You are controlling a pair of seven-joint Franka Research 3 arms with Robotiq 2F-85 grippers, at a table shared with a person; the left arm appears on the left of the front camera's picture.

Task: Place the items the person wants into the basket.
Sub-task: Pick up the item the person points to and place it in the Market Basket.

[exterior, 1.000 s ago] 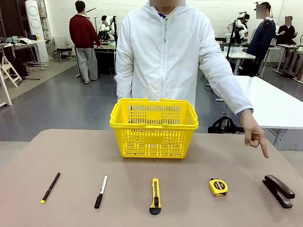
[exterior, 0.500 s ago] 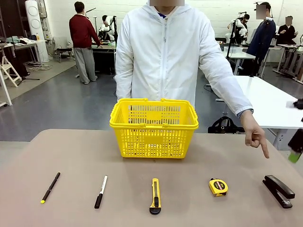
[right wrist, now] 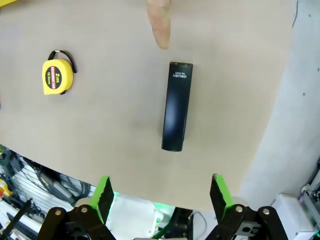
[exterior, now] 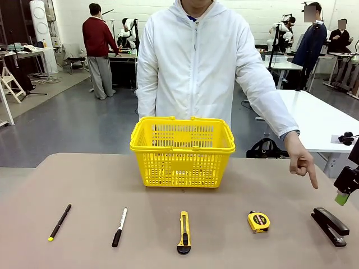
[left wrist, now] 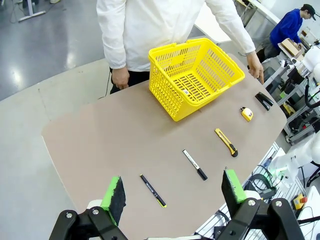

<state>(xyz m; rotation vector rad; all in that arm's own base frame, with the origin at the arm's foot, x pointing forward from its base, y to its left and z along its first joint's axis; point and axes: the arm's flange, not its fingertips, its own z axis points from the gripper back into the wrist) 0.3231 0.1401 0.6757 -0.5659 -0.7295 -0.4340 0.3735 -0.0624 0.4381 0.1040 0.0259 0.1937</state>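
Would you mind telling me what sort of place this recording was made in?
Most likely a robotics lab in an open workshop hall: white worktables stand on a grey floor behind the person, and the yellow basket sits with a neat row of tools on a test table.

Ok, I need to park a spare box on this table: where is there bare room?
Bare: the strip between the yellow basket and the tool row, and left of the basket. Crowded: the near row of pen, marker, utility knife, tape measure, stapler, with the person's pointing hand near the stapler.
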